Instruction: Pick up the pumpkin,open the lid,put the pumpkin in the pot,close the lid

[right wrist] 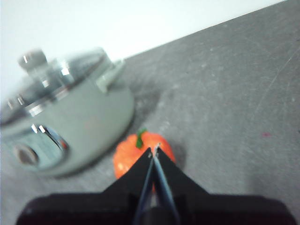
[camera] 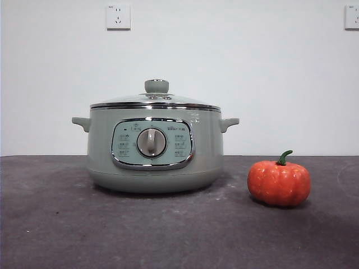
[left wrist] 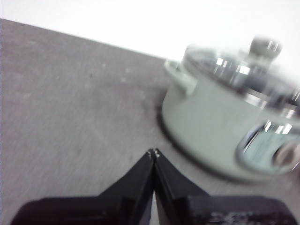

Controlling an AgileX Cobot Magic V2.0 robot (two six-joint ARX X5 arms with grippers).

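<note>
Background: plain white wall with two white wall sockets point(camera: 118, 17), one above the pot, one at the far top corner of the front view.
Surface: dark grey matte tabletop point(camera: 50, 224), lightly scuffed.
Pot: large round sage-green electric cooking pot point(camera: 154, 147) standing upright on the table, two small side handles, chrome-framed control panel with a central dial facing the front camera.
Lid: shallow domed glass lid with shiny steel rim and round sage-green knob point(camera: 156, 101), seated flat on the pot, closed.
Pumpkin: small orange-red ribbed toy pumpkin with curved green stem point(camera: 279, 182), upright on the table, beside the pot on its dial-right side, not touching it.
Left gripper: black two-jaw left gripper point(left wrist: 153, 153), jaws pressed together, holding nothing, above bare table near the pot's handle side; view blurred.
Right gripper: black two-jaw right gripper point(right wrist: 154, 150), jaws closed tip to tip, empty, pointing nearly level toward the pumpkin, not touching it.
Front view: neither arm visible.
</note>
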